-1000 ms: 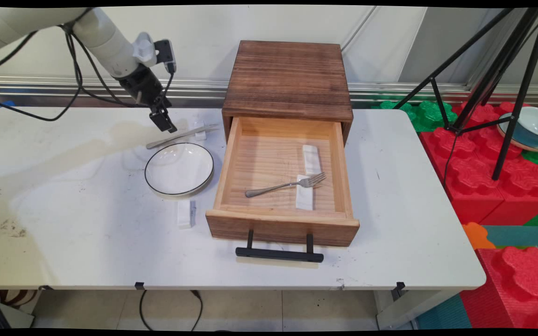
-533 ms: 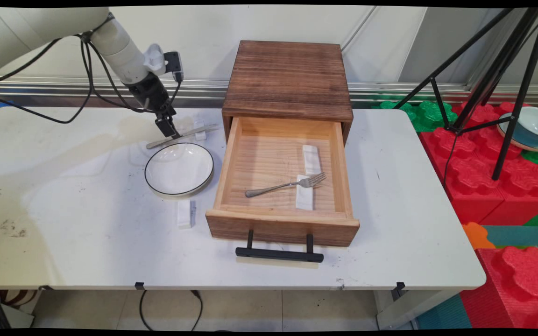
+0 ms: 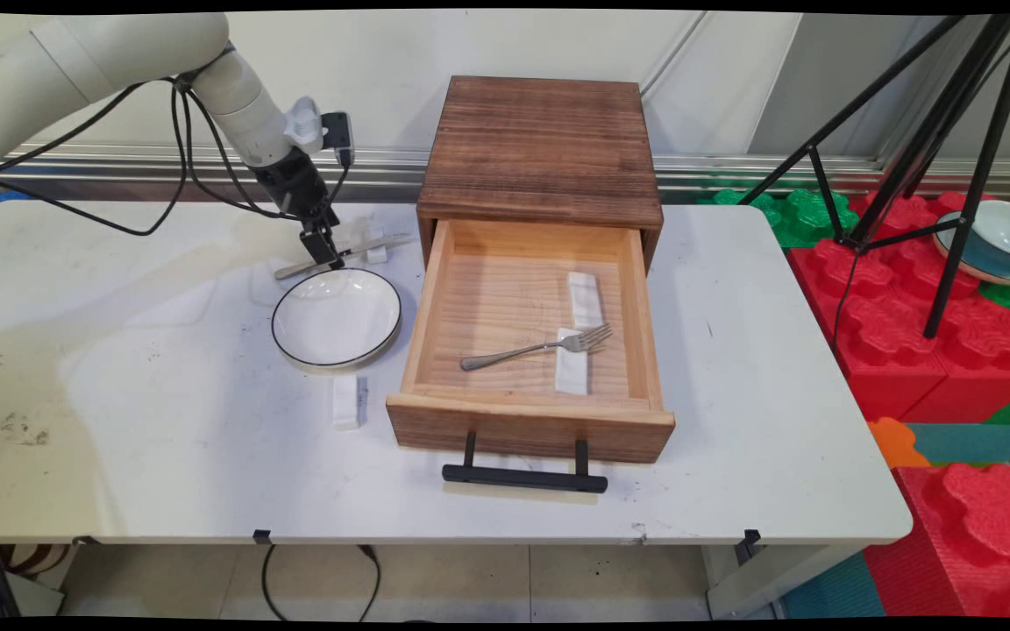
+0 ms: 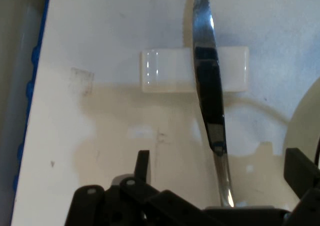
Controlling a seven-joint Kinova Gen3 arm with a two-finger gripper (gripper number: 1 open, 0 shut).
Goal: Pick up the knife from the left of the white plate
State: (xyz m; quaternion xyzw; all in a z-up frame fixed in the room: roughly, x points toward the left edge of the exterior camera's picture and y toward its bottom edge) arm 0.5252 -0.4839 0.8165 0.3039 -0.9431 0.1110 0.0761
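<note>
The claw (image 3: 323,251) hangs low over the knife (image 3: 340,255), at the knife's middle, on the far side of the plate (image 3: 336,316). In the hand view the claw (image 4: 220,178) stands wide: one finger (image 4: 143,167) shows on one side of the knife (image 4: 209,80) and the other at the opposite edge of the picture, with the blade between them and not gripped.

The knife's blade end rests across a small white block (image 4: 165,69), so the knife tilts and its blade sits raised off the table (image 3: 163,421). This probably leaves room for fingers to pass beneath it.

Relative to the plate:
- A second white block (image 3: 349,401) lies on the near side.
- The open wooden drawer (image 3: 529,419) stands just beside it to the right.

Inside the drawer a fork (image 3: 536,347) rests with its tines propped on another white block (image 3: 572,372); a further block (image 3: 584,298) lies just behind.
</note>
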